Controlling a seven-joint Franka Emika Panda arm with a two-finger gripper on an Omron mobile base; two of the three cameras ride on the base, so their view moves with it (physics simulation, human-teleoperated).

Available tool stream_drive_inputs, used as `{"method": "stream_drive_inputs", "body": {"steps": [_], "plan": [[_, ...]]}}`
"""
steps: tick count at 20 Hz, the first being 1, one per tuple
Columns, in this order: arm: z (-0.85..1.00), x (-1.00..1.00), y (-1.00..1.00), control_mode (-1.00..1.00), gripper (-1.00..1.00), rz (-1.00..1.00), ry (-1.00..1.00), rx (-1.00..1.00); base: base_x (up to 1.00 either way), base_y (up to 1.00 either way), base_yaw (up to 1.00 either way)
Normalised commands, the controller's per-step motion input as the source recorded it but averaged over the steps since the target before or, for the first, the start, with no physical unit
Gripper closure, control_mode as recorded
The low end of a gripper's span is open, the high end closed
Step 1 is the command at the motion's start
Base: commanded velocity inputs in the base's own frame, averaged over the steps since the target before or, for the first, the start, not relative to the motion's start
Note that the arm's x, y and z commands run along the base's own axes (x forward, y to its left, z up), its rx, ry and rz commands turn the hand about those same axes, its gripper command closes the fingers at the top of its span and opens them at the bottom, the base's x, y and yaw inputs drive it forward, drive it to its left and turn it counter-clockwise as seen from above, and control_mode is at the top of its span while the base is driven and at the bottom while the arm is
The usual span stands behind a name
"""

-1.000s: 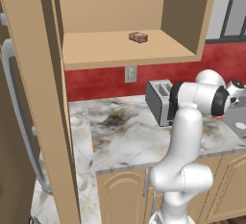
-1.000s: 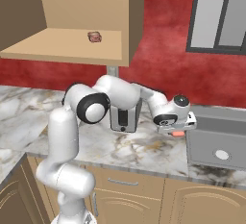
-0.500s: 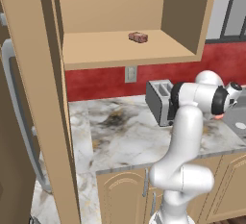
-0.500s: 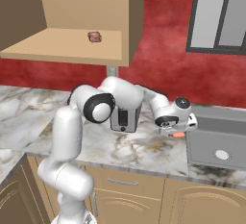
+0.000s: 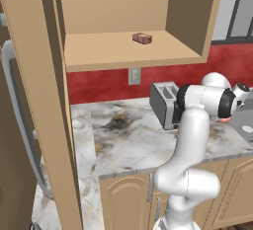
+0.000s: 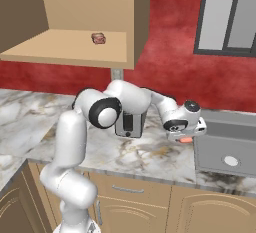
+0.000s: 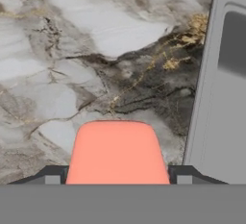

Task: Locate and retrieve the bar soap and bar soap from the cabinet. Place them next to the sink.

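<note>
My gripper (image 6: 186, 136) is shut on the salmon-pink bar soap (image 6: 185, 139), held low over the marble counter just left of the sink (image 6: 200, 149). The hand view shows the pink bar soap (image 7: 117, 153) between my gripper's (image 7: 117, 176) dark fingertips, with the sink's grey rim (image 7: 206, 98) close on the right. I cannot tell whether the bar touches the counter. The mottled reddish-brown bar soap (image 5: 142, 38) (image 6: 98, 38) lies on the shelf of the open tan cabinet (image 5: 123, 54) (image 6: 75, 47), high to the left of the hand.
A silver toaster (image 5: 165, 104) (image 6: 129, 123) stands against the red wall behind my arm. Marble counter (image 5: 123, 140) stretches left toward a tall tan panel (image 5: 44, 100). A dark window (image 6: 225, 17) hangs above the sink. Arched cupboard doors (image 6: 135, 207) sit below.
The hand with the pink bar soap has eased slightly down and toward the sink, and the elbow has shifted a little. The brown bar has not moved.
</note>
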Motion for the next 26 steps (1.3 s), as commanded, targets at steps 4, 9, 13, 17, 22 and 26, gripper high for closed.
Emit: {"method": "stream_drive_inputs", "body": {"steps": [4, 9, 13, 17, 22, 26], "plan": [[0.00, 0.00, 0.00, -1.00, -1.00, 0.00, 0.03, 0.00, 0.00, 0.00, 0.00], [0.00, 0.00, 0.01, -1.00, -1.00, 0.00, 0.02, 0.00, 0.00, 0.00, 0.00], [0.04, 0.00, 0.00, -1.00, -1.00, -0.03, 0.01, 0.00, 0.00, 0.00, 0.00], [0.43, -0.28, -0.08, -1.00, -1.00, -0.09, 0.00, 0.08, 0.00, 0.00, 0.00], [0.49, -0.41, -0.03, -1.00, -1.00, -0.07, -0.04, 0.11, 0.00, 0.00, 0.00], [0.40, -0.52, 0.12, -1.00, -1.00, -0.04, -0.06, 0.05, 0.00, 0.00, 0.00]]}}
